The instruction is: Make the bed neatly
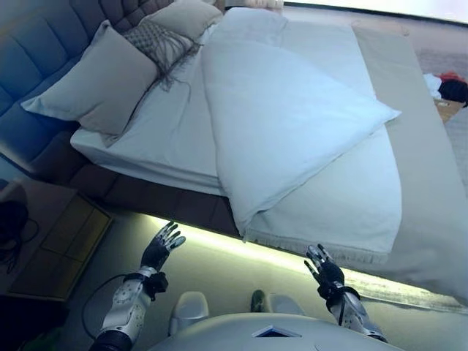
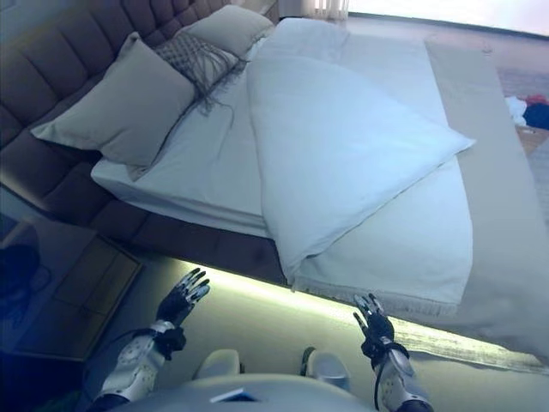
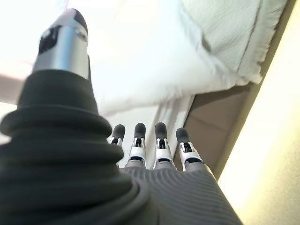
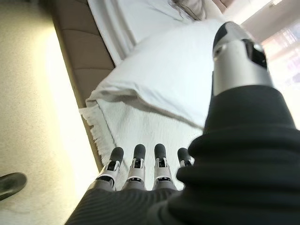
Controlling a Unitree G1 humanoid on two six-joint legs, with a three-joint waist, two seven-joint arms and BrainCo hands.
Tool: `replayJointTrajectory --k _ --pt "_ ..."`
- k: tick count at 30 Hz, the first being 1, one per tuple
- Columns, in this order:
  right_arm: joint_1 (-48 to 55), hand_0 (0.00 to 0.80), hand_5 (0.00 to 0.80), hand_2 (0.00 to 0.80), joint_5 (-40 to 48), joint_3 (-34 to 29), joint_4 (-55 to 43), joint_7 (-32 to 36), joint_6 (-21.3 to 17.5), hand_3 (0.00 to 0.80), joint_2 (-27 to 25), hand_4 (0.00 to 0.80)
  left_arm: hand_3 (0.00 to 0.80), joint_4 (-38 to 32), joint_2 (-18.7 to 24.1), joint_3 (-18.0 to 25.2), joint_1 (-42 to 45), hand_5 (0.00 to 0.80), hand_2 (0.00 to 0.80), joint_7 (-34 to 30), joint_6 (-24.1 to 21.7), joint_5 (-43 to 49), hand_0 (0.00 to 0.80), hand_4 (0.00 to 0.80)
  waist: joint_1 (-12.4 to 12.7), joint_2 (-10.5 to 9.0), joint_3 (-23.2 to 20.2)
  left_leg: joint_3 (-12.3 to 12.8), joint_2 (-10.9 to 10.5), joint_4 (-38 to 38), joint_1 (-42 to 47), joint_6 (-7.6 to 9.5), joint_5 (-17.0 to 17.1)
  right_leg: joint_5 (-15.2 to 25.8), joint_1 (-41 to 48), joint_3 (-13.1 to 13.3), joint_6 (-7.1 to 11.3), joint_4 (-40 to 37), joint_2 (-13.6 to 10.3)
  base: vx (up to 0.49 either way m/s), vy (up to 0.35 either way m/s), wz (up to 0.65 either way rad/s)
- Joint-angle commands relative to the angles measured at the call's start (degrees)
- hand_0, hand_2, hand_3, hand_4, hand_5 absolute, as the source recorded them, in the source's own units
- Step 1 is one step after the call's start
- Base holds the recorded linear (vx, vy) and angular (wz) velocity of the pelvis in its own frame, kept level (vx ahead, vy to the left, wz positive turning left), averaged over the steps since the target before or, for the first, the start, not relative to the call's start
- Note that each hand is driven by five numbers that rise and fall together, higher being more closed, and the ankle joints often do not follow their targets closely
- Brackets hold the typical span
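A white duvet lies folded back on itself across the bed, its corner pointing to the right and one folded edge hanging over the near side. Under it lies a white fringed blanket on a beige cover. Two grey pillows and a patterned cushion rest against the tufted headboard. My left hand and right hand are both open, raised over the floor just short of the bed's near side, holding nothing. In the right wrist view the fringed edge shows past the fingers.
A dark nightstand stands at the left by the headboard. A lit strip runs along the bed base. Some clothes lie on a low wooden piece beyond the bed's foot.
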Motion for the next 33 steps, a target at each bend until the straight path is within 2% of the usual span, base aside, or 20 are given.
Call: replayJointTrajectory --k 1,3,5,8,11,13,14,15,16,17,19,22,24,26,28,30,31,33 --pt "0.9 0.000 0.000 0.000 1.7 0.2 -7.0 -0.3 -2.0 0.000 -0.3 0.000 0.000 -3.9 0.8 1.6 -1.5 0.000 0.000 0.1 -2.1 0.3 0.000 0.000 1.6 1.13 2.1 -0.7 1.4 -13.8 0.1 -1.83 13.5 1.7 5.6 1.2 3.81 -4.0 1.5 0.253 0.093 0.16" --pt "1.6 0.000 0.000 0.000 2.0 1.0 -8.0 0.1 -2.6 0.000 -0.6 0.000 0.000 -4.0 0.4 1.7 -0.4 0.000 0.000 0.2 -2.4 0.5 0.000 0.000 3.2 1.98 2.7 -1.6 1.3 -19.6 -2.6 -3.19 16.9 0.3 8.0 1.3 3.95 -4.4 1.9 0.324 0.067 0.12" --pt "1.8 0.000 0.000 0.000 1.9 1.4 -8.1 0.5 -2.8 0.000 -0.6 0.000 0.000 -3.9 0.3 2.3 0.8 0.000 0.000 -0.3 -2.4 0.7 0.000 0.000 4.7 2.52 3.1 -2.1 0.8 -24.2 -4.6 -3.59 18.5 -1.5 10.7 1.5 3.75 -4.1 1.9 0.380 0.062 -0.12" --pt "2.0 0.000 0.000 0.000 1.6 1.5 -7.3 1.1 -2.7 0.000 -0.3 0.000 0.000 -3.8 0.5 3.2 2.5 0.000 0.000 -1.6 -2.0 0.8 0.000 0.000 6.3 3.37 2.7 -1.9 -0.3 -26.1 -7.7 -3.76 18.4 -4.3 13.8 1.6 3.65 -3.2 1.7 0.407 0.084 -0.35" --pt "2.3 0.000 0.000 0.000 1.0 1.8 -6.3 1.6 -2.3 0.000 0.1 0.000 0.000 -3.9 0.7 4.0 3.2 0.000 0.000 -2.5 -1.8 0.5 0.000 0.000 7.1 4.22 2.1 -1.9 -0.4 -26.1 -9.5 -3.79 18.0 -6.6 16.2 2.2 3.88 -2.2 1.2 0.438 0.134 -0.35" --pt "1.4 0.000 0.000 0.000 0.6 2.8 -5.0 1.6 -2.6 0.000 0.6 0.000 0.000 -3.7 1.2 3.9 1.9 0.000 0.000 -2.0 -1.6 -0.1 0.000 0.000 7.2 4.31 1.7 -1.3 -0.4 -25.9 -8.0 -2.80 15.0 -7.8 16.9 2.3 5.08 -0.7 -0.8 0.458 0.206 0.03" --pt "1.2 0.000 0.000 0.000 0.5 3.0 -4.5 1.3 -2.8 0.000 0.9 0.000 0.000 -3.6 1.4 3.8 1.4 0.000 0.000 -1.7 -1.5 -0.1 0.000 0.000 7.2 4.39 1.6 -1.1 -0.5 -25.4 -7.5 -2.57 14.6 -8.3 17.0 2.1 5.52 0.3 -1.6 0.471 0.263 -0.24" --pt "1.1 0.000 0.000 0.000 0.1 3.0 -4.3 0.2 -2.4 0.000 1.6 0.000 0.000 -2.9 1.7 3.4 0.5 0.000 0.000 -1.2 -1.2 -0.1 0.000 0.000 7.1 4.31 1.5 -0.9 -1.1 -23.3 -7.0 -1.91 14.1 -8.3 17.5 1.7 6.50 2.3 -3.5 0.455 0.266 -0.29" --pt "1.4 0.000 0.000 0.000 0.1 2.9 -4.8 -0.5 -2.2 0.000 2.0 0.000 0.000 -2.7 1.8 3.3 0.0 0.000 0.000 -1.2 -1.2 0.2 0.000 0.000 7.1 3.99 1.3 -0.9 -1.9 -21.8 -7.1 -1.35 13.6 -7.1 17.8 1.5 7.28 3.6 -4.7 0.485 0.290 -0.22" --pt "2.1 0.000 0.000 0.000 -0.2 3.0 -6.1 -1.0 -2.2 0.000 2.5 0.000 0.000 -3.5 2.1 3.0 -0.4 0.000 0.000 -1.4 -0.9 0.3 0.000 0.000 7.2 3.25 0.7 -0.7 -3.4 -20.5 -7.2 -0.06 12.7 -3.9 17.6 1.1 8.52 6.0 -6.8 0.390 0.242 -0.31" --pt "3.6 0.000 0.000 0.000 -1.2 4.0 -8.1 -1.8 -3.1 0.000 3.1 0.000 0.000 -5.1 2.7 2.1 -0.4 0.000 0.000 -0.9 -0.5 0.2 0.000 0.000 7.4 2.54 -0.4 -0.2 -6.0 -19.4 -6.5 2.27 11.1 2.0 15.9 0.7 9.21 11.4 -9.9 0.399 0.284 -0.59" --pt "4.5 0.000 0.000 0.000 -2.3 4.3 -10.0 -2.8 -4.1 0.000 4.0 0.000 0.000 -5.3 3.4 0.8 -1.4 0.000 0.000 -0.2 -0.5 0.5 0.000 0.000 7.1 2.85 -1.3 0.5 -8.5 -18.5 -6.0 4.55 9.4 6.2 14.2 1.1 8.78 18.7 -12.4 0.352 0.310 -0.29" --pt "5.0 0.000 0.000 0.000 -2.3 4.3 -10.3 -3.2 -5.0 0.000 4.4 0.000 0.000 -4.4 3.5 -0.3 -2.2 0.000 0.000 0.5 -1.0 0.8 0.000 0.000 6.7 3.37 -1.7 0.4 -10.3 -17.5 -5.2 6.42 7.6 9.0 11.0 1.5 8.73 27.7 -13.8 0.276 0.301 -0.12" --pt "5.4 0.000 0.000 0.000 -2.1 4.2 -10.7 -4.5 -4.9 0.000 4.5 0.000 0.000 -4.0 3.6 -0.3 -2.5 0.000 0.000 0.8 -0.6 1.0 0.000 0.000 6.0 3.35 -1.3 1.0 -11.6 -16.0 -3.6 7.40 6.0 10.5 7.1 1.8 8.63 34.2 -14.8 0.234 0.242 0.04" --pt "5.4 0.000 0.000 0.000 -1.9 4.5 -10.6 -4.1 -5.3 0.000 4.2 0.000 0.000 -4.7 3.5 -0.2 -2.2 0.000 0.000 1.5 -0.4 0.9 0.000 0.000 5.8 3.45 -1.0 2.1 -11.4 -15.1 -2.1 7.67 4.7 10.2 4.5 0.5 7.48 32.0 -14.9 0.216 0.113 0.15" --pt "4.9 0.000 0.000 0.000 -1.6 4.5 -10.2 -3.4 -5.6 0.000 3.6 0.000 0.000 -5.5 3.4 -0.5 -1.6 0.000 0.000 2.7 -0.7 0.8 0.000 0.000 5.5 3.57 -0.5 2.7 -11.0 -14.6 -0.8 7.47 3.9 8.7 2.6 -1.2 6.49 26.0 -13.6 0.175 -0.022 0.06" --pt "3.8 0.000 0.000 0.000 -1.2 4.3 -9.5 -2.8 -5.5 0.000 3.0 0.000 0.000 -5.8 3.4 -0.6 -1.4 0.000 0.000 3.9 -1.1 1.3 0.000 0.000 5.2 3.71 0.0 2.8 -10.6 -14.8 0.4 7.14 3.4 7.7 0.7 -2.0 6.05 21.3 -12.7 0.165 -0.076 -0.06" --pt "1.9 0.000 0.000 0.000 -1.0 4.1 -8.5 -1.7 -4.6 0.000 2.0 0.000 0.000 -5.2 3.4 -0.8 -1.6 0.000 0.000 5.4 -2.2 1.3 0.000 0.000 4.3 3.36 1.1 2.6 -10.3 -15.3 3.2 6.61 1.8 8.6 -2.1 -2.6 6.33 12.0 -11.4 0.186 -0.114 -0.22"
